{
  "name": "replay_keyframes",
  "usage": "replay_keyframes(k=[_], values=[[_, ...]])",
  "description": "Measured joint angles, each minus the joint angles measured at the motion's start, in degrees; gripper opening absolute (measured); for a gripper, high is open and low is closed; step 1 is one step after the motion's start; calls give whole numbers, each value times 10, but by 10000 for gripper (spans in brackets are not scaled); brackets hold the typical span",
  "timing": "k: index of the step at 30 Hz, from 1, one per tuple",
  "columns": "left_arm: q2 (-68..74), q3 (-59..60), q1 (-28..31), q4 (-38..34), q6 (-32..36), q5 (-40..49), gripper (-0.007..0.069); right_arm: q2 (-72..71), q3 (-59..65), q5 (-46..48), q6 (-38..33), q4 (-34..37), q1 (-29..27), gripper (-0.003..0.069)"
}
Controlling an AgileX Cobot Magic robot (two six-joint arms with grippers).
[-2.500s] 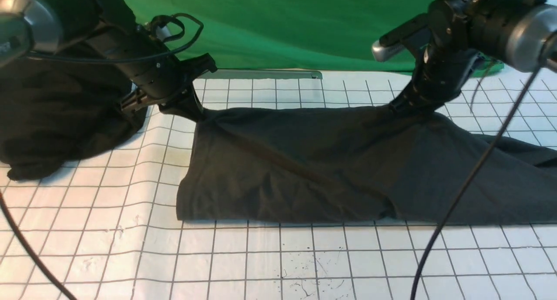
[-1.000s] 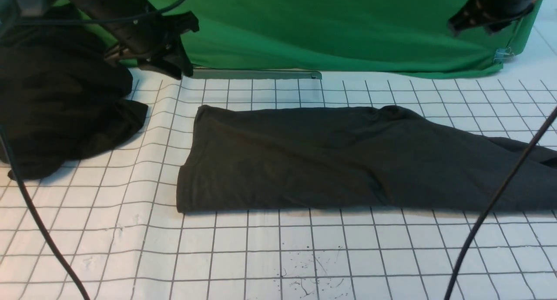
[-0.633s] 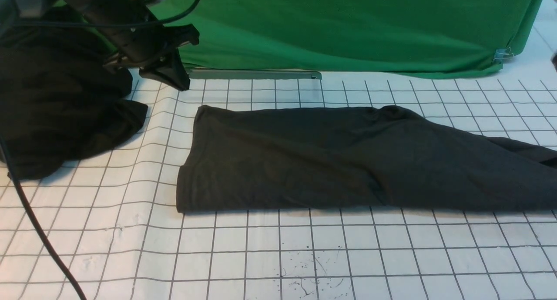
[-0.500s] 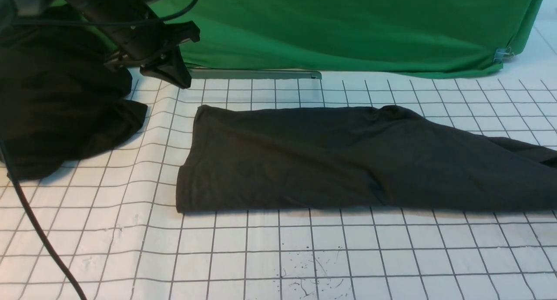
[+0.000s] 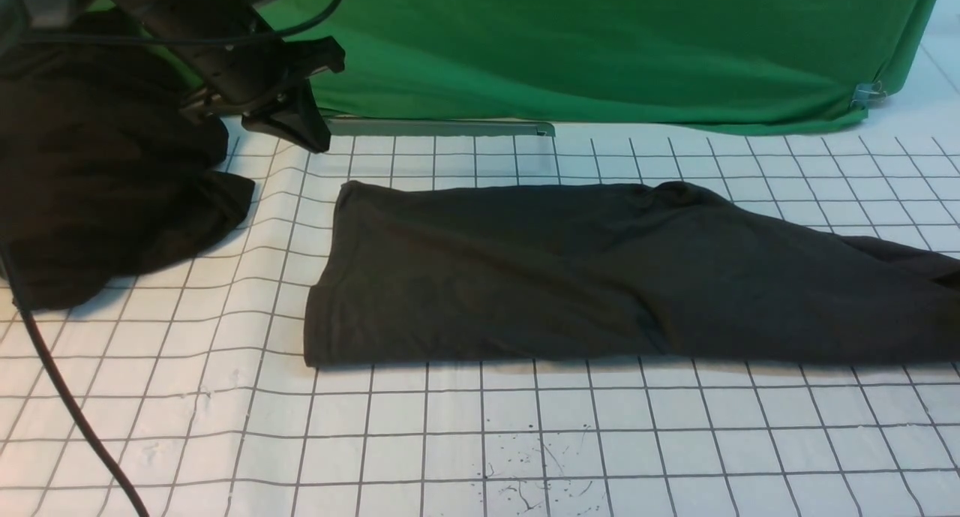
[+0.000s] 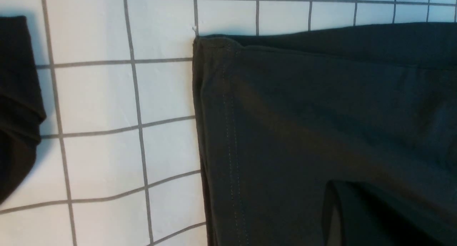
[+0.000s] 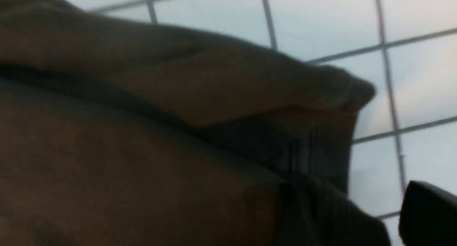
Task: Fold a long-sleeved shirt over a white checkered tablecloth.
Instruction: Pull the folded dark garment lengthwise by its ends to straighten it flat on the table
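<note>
Nothing is being gripped by the closed left end effector (image 5: pixel 307 132); the right end effector is part open.

A wrinkled plain green fabric backdrop (image 5: pixel 600 52) spans twelve o'clock. A thin flat grey strip (image 5: pixel 439 128) lies along its foot, toward eleven.

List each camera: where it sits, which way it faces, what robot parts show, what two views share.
Front: between the arms, facing forward over the white checkered tablecloth and long-sleeved shirt; left gripper shows, shut.
Left wrist: on the left arm, facing down at the shirt's hemmed corner; gripper fingers visible at the lower right.
Right wrist: close above blurred shirt folds; a dark edge, perhaps a finger.
Shared: front and left wrist both show the black heap beside the shirt.
</note>
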Motion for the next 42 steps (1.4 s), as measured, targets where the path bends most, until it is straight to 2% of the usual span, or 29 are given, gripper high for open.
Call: replay_keyframes(k=[5, 9, 11, 20, 24, 29, 32, 34, 38, 39, 40, 42], values=[[0, 0, 0, 0, 0, 0, 3, 6, 0, 6, -12, 3, 0, 270], [0, 0, -1, -2, 0, 0, 3, 6, 0, 10, -22, 6, 0, 65], [0, 0, -1, -2, 0, 0, 3, 6, 0, 12, -23, 7, 0, 33], [0, 0, -1, -5, 0, 0, 3, -26, -58, 57, -23, 7, 0, 29], [0, 0, -1, -6, 0, -2, 3, -32, -74, 41, -23, 7, 1, 33], [0, 0, -1, -6, 0, -8, 3, -21, -69, -21, -23, 8, 2, 62], [0, 0, -1, -6, 0, -12, 3, 3, -69, -52, -23, 8, 2, 122], [0, 0, -1, -6, 0, -15, 3, 17, -69, -62, -23, 7, 2, 175], [0, 0, -1, -6, 0, -15, 3, 58, -68, -73, -23, 4, 2, 353], [0, 0, -1, -6, 0, -15, 3, 59, -68, -73, -23, 4, 2, 360], [0, 0, -1, -6, 0, -16, 3, 66, -69, -67, -23, 2, 2, 423], [0, 0, -1, -6, 0, -16, 3, 66, -74, -59, -23, 0, 2, 456]])
